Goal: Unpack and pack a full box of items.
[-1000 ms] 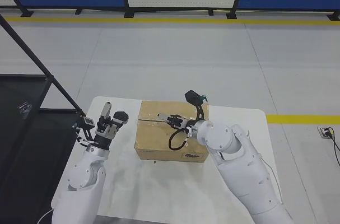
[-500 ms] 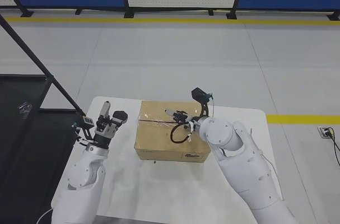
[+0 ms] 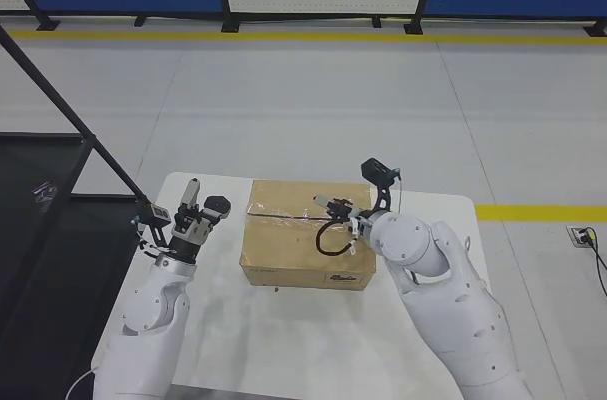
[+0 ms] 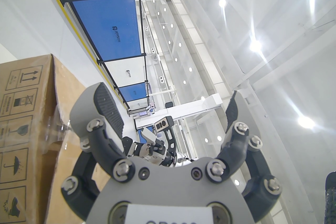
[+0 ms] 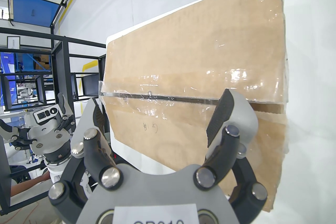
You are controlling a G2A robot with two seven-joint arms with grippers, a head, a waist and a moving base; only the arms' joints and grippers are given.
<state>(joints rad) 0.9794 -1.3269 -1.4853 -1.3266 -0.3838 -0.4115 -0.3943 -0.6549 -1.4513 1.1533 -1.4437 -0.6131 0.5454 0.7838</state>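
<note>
Since the earlier frames, the right tool has been carried along the top of the box from about its middle toward its right end; the left tool has hardly been shifted. The right tool's fingers are spread apart with nothing between them, and in the right wrist view the tool is seen above the box, over the taped seam. The left tool is likewise spread and empty, held just beside the box's left side and apart from it.

The box is closed, its 2 flaps joined by clear tape. It is set toward the far edge of the table. A narrow strip of table is left between the box and the left tool, a wider one to the box's right, and a broad bare area on the near side.

The table top is white. A pale grey floor with a yellow line is seen beyond, and a black frame stands to the robot's left.
</note>
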